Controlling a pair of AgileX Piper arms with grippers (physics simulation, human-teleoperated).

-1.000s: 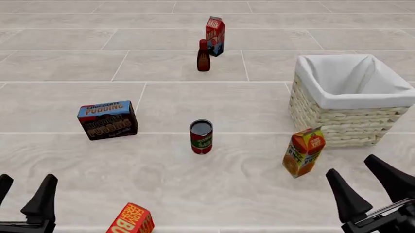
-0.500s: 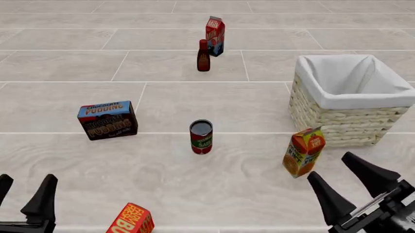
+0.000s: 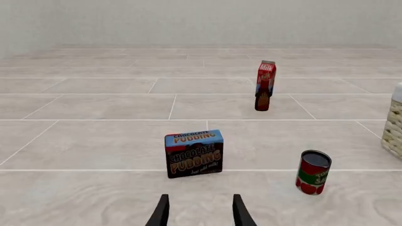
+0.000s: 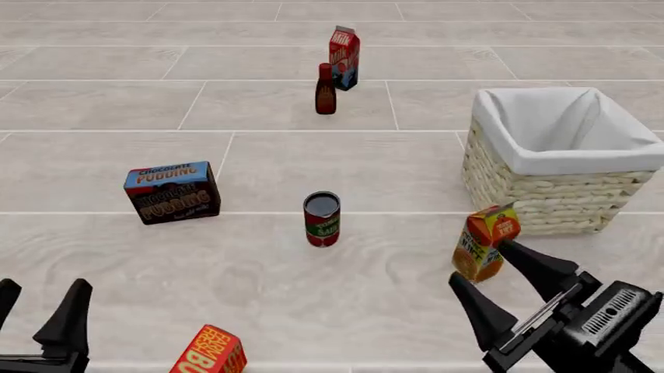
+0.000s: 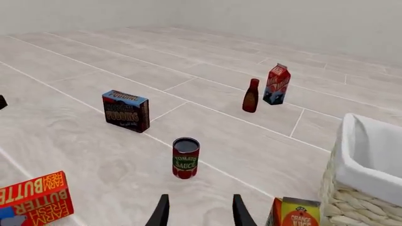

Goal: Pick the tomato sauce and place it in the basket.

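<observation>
The tomato sauce (image 4: 322, 219) is a small red can with a green band, upright on the floor mid-scene; it also shows as the can (image 3: 313, 172) in the left wrist view and the can (image 5: 185, 157) in the right wrist view. The wicker basket (image 4: 565, 202) with white lining stands at the right, its rim (image 5: 367, 176) visible from the right wrist. My right gripper (image 4: 500, 284) is open, low at the right front, nearer than the can and to its right. My left gripper (image 4: 40, 305) is open at the left front corner, holding nothing.
An orange juice carton (image 4: 484, 242) stands just beside the right gripper's fingers, in front of the basket. A chocolate pudding box (image 4: 172, 192) is left of the can. A dark bottle (image 4: 326, 90) and milk carton (image 4: 344, 57) stand far back. A butter box (image 4: 208, 352) lies at the near edge.
My right gripper has swung left and forward, turning toward the can and coming close to the juice carton. The left gripper and all objects have stayed put.
</observation>
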